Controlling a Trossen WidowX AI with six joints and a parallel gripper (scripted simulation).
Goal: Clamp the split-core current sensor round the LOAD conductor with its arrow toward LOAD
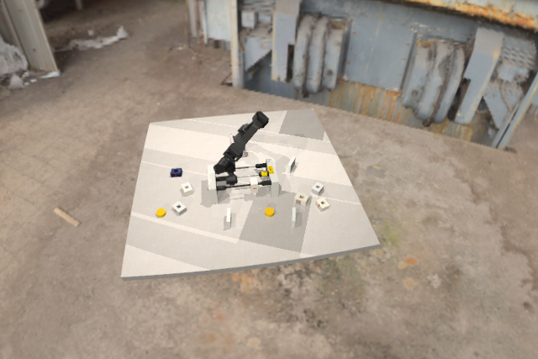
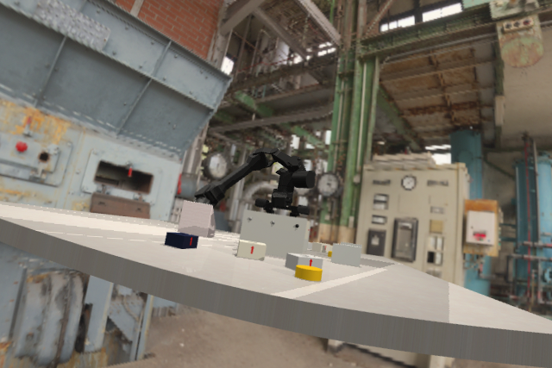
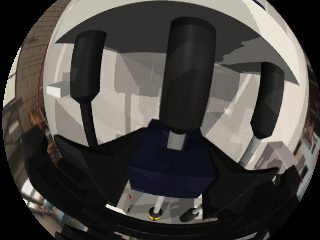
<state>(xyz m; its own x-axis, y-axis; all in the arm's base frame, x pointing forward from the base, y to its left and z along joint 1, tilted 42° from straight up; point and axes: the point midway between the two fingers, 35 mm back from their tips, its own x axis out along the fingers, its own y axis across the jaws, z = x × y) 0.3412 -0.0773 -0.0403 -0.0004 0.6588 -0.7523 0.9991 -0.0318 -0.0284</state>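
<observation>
The dark navy current sensor (image 3: 171,172) is round the middle conductor (image 3: 158,204) (image 1: 248,175). Its two halves meet at a thin seam in the wrist view; a latch and its arrow cannot be seen. My gripper (image 3: 173,136) (image 1: 224,168) is open, one finger close along each side of the sensor; any gap is too small to tell. In the exterior view the panel hides the fingertips. A yellow marker (image 1: 270,170) sits on the far panel, and a yellow ring (image 3: 155,217) is at the middle conductor's far end; no lettering is readable.
Two upright panels (image 1: 212,183) (image 1: 274,185) carry three parallel conductors with black end sleeves. A separate navy block (image 1: 176,171) (image 2: 181,240), several white and grey blocks, small upright plates and yellow discs (image 1: 160,212) (image 1: 269,211) stand around them. A white block (image 1: 253,184) is between the panels.
</observation>
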